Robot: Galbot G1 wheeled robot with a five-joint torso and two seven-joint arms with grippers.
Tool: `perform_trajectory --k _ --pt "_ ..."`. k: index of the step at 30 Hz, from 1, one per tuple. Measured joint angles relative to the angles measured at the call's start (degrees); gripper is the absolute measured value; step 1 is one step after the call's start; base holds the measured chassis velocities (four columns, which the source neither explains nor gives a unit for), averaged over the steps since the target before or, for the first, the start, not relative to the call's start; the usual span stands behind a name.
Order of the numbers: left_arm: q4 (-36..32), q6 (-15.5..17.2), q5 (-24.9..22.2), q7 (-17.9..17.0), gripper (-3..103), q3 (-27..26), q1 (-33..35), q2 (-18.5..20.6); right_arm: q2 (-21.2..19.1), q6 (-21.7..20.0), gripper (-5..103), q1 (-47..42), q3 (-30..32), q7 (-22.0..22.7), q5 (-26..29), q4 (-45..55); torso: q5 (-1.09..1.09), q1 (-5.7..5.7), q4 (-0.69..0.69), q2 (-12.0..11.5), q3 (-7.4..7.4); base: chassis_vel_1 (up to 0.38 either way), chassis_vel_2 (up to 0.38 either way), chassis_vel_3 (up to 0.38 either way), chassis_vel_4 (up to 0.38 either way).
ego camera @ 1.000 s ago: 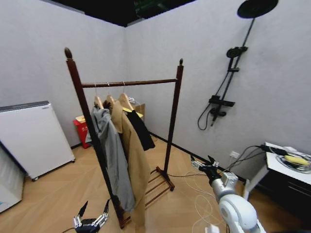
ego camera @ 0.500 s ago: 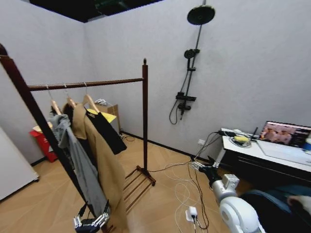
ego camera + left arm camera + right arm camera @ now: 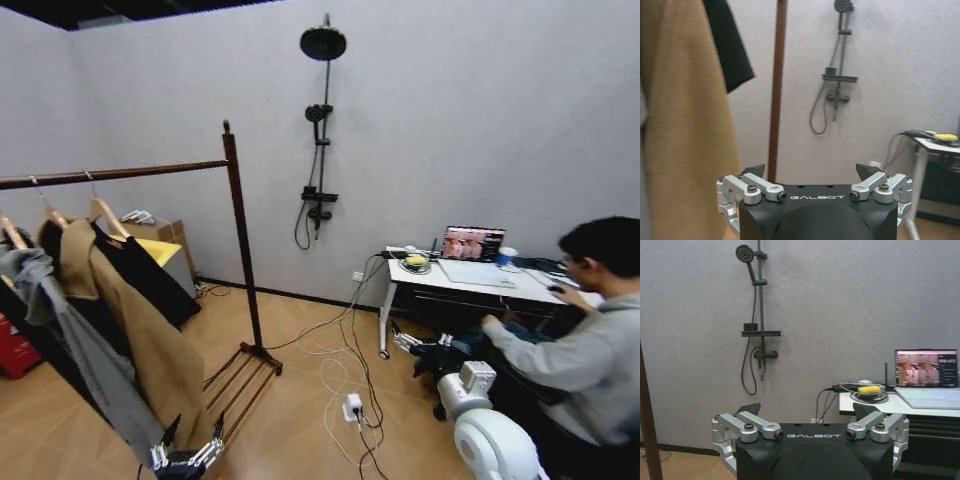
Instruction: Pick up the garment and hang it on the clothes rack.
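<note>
While both arms are hanging low in front of the robot, the left tool [image 3: 188, 446] is sitting wide and empty just beside the hem of the tan coat [image 3: 140, 330], and the right tool [image 3: 418, 344] is likewise gaping with nothing in it. Farther off, the black garment [image 3: 150, 280] is hanging on a hanger from the clothes rack [image 3: 238, 240], beside the tan coat. Beyond, a shower fitting [image 3: 318, 130] is standing against the wall, near a counter [image 3: 470, 280].

The clothes rack [image 3: 236, 240] is dark polished wood; the garment [image 3: 150, 275] is matt black cloth. Both grippers, left [image 3: 810, 172] and right [image 3: 805, 410], have silver metal links on matt black bodies.
</note>
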Motion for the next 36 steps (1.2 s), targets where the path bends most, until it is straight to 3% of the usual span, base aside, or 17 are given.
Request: perform_trajectory --k 18,36 --pt "0.00 0.00 0.00 0.00 100 0.00 0.00 0.00 1.15 -0.21 100 -0.33 -1.91 0.00 -1.47 0.18 0.01 0.04 -0.01 -0.03 0.01 0.026 -0.256 -0.264 0.029" --pt "0.00 0.00 0.00 0.00 100 0.00 0.00 0.00 2.15 0.46 100 -0.81 -3.56 -0.48 -3.01 -0.98 0.02 0.00 -0.01 -0.01 0.00 0.245 -0.241 -0.244 0.242"
